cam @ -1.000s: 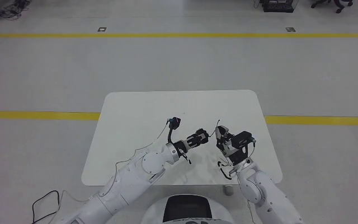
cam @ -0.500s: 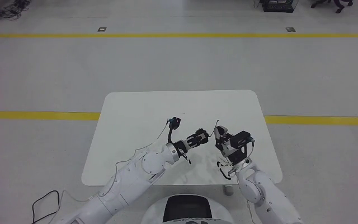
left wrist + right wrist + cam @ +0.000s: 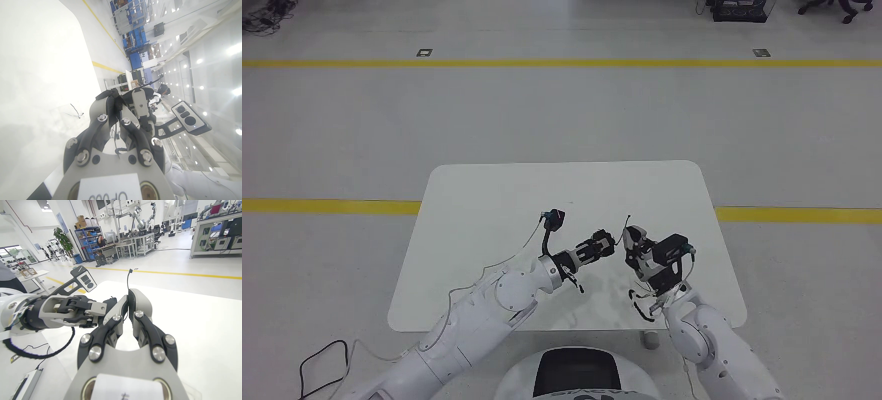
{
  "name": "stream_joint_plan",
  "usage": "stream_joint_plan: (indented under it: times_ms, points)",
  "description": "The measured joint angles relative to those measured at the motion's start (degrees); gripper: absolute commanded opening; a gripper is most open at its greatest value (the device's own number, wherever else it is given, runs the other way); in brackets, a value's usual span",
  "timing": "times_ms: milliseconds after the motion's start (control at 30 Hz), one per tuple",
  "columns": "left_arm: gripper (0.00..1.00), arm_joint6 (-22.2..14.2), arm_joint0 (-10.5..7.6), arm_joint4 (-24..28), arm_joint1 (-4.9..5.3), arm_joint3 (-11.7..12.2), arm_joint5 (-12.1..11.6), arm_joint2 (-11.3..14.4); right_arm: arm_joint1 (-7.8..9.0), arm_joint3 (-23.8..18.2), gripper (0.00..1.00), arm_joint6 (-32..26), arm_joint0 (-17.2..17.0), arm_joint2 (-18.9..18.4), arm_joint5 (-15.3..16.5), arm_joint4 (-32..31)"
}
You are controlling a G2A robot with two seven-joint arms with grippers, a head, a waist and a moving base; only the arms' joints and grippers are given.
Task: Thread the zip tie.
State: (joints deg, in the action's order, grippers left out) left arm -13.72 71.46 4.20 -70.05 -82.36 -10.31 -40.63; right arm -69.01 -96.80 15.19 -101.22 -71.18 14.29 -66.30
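A thin black zip tie point(image 3: 128, 281) stands up out of my right gripper point(image 3: 128, 294), which is shut on its strap; the small square head point(image 3: 130, 271) points upward. Seen from above, this gripper point(image 3: 632, 243) hovers over the table's near right part with the tie point(image 3: 627, 224) rising from it. My left gripper point(image 3: 606, 240) is just to its left, tips almost touching it. The left gripper point(image 3: 113, 96) has its black pads pressed together, and I cannot see anything between them. Its fingertips point(image 3: 111, 300) lie partly behind my right gripper's finger.
The white table point(image 3: 542, 190) has rounded corners, with bare surface behind and left of both grippers. A thin dark strand point(image 3: 75, 112) lies on the tabletop below the grippers. Yellow floor lines run beyond the table's far edge.
My right gripper has shifted slightly left with the zip tie, closer to the left gripper. The left arm has kept still.
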Motion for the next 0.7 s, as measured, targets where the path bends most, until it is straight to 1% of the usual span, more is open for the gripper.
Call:
stream_joint_plan:
  times_ms: [433, 700]
  points:
    - [0.00, 0.00, 0.00, 0.00, 0.00, 0.00, 0.00, 0.00, -0.01, -0.31, 0.00, -0.40, -0.25, 0.14, 0.62, 0.37]
    - [0.00, 0.00, 0.00, 0.00, 0.00, 0.00, 0.00, 0.00, -0.06, 0.34, 0.00, -1.18, -0.10, -0.06, 1.58, 2.80]
